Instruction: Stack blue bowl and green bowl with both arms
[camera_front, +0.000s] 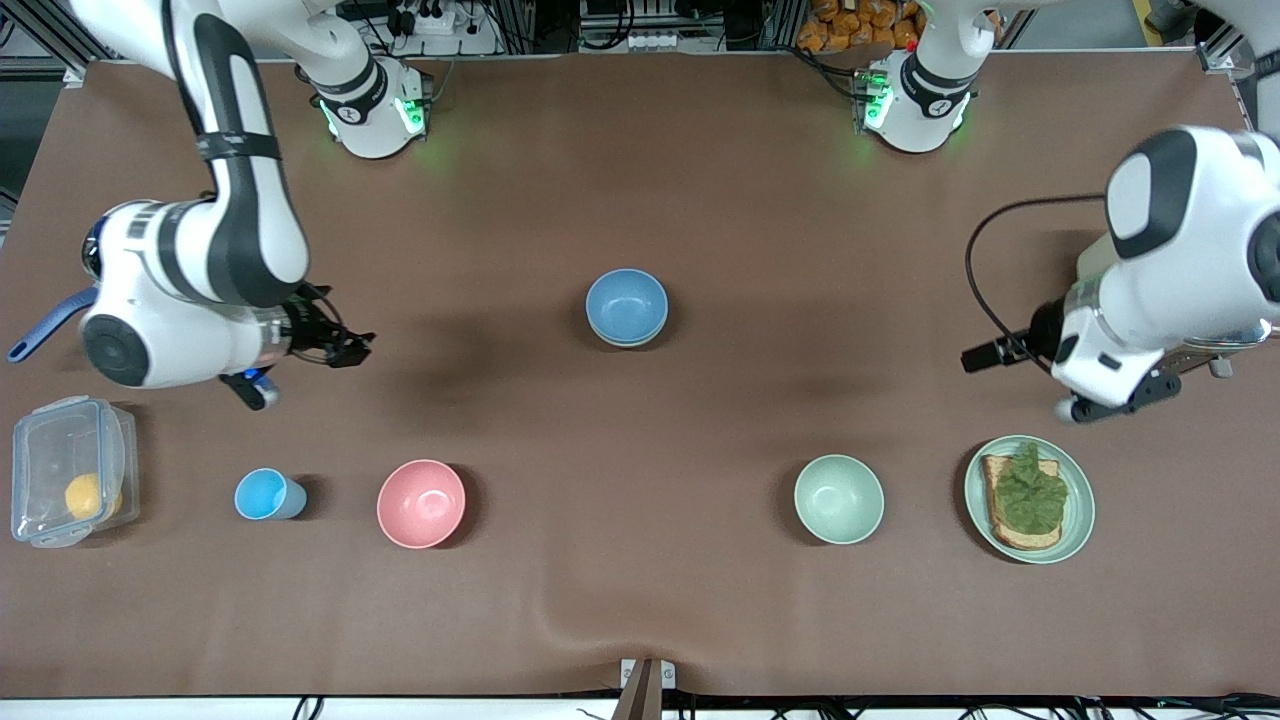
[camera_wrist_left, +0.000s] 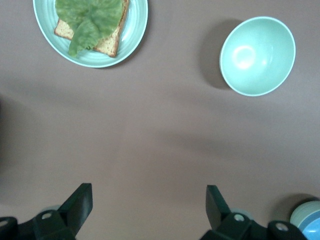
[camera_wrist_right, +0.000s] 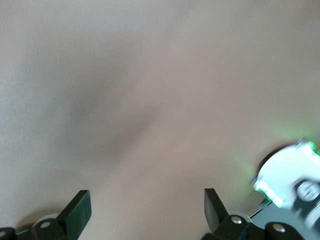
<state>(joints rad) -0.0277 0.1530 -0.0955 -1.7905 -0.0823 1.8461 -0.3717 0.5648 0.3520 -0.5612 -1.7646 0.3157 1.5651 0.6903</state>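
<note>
The blue bowl (camera_front: 626, 303) stands at the middle of the table, nested in the green bowl (camera_front: 628, 343), of which only a pale rim shows beneath it. Both also show at the edge of the left wrist view, the blue bowl (camera_wrist_left: 313, 230) inside the green rim (camera_wrist_left: 298, 214). My left gripper (camera_wrist_left: 149, 194) hangs open and holds nothing, over bare table toward the left arm's end, above the toast plate's side. My right gripper (camera_wrist_right: 147, 197) is open with nothing between its fingers, over bare table toward the right arm's end.
A paler mint bowl (camera_front: 838, 498) and a mint plate (camera_front: 1080, 505) with toast and lettuce lie nearer the camera. So do a pink bowl (camera_front: 421, 503), a light-blue cup (camera_front: 266, 494) and a clear lidded box (camera_front: 68, 468) with a yellow fruit.
</note>
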